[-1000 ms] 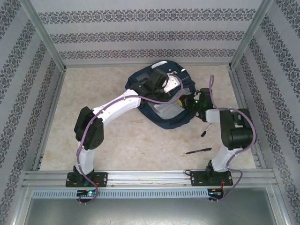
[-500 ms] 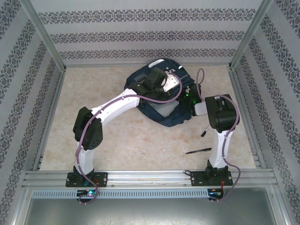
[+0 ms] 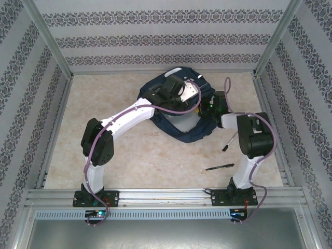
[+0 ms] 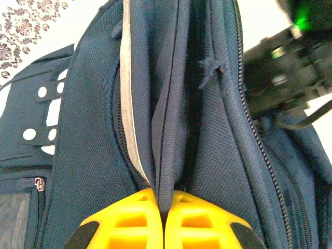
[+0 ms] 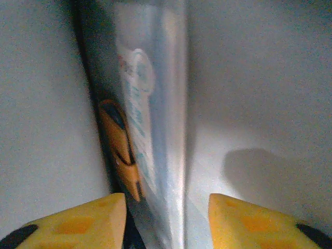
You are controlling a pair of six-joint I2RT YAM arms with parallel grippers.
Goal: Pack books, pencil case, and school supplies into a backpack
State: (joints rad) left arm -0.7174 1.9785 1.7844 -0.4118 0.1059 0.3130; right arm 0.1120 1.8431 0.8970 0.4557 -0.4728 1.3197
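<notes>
Heads up: your left gripper point(image 4: 163, 201) is clenched on the backpack point(image 4: 93, 155). Its yellow fingers point(image 4: 129, 220) are pressed together with a fold of the navy mesh fabric pinched between them, right where a zipper line point(image 4: 259, 140) and a pale trim strip point(image 4: 127, 104) run up the bag. From above, the backpack point(image 3: 191, 134) sits against the far edge of the worktop point(image 3: 104, 119), a little right of its middle, with the left gripper point(image 3: 174, 91) on its upper part. Your right gripper point(image 3: 208, 106) is at the bag's right side, reaching into it. From that wrist the right gripper point(image 5: 167, 203) is released: the two yellow fingers point(image 5: 88, 220) stand apart. The pencil case point(image 5: 155, 104) runs upright between them, close by the left finger, with a plain gap to the right one, so nothing is gripped. Pale lining is on both sides, so the case is inside the bag. There's an orange patch point(image 5: 122, 155) tight against the case's left face. It may be the orange square piece or only a reflection; the view is too dim and close to tell. The black pen point(image 3: 219, 167) lies flat on the worktop towards the near right corner, just left of the right arm's base and well apart from the backpack.
</notes>
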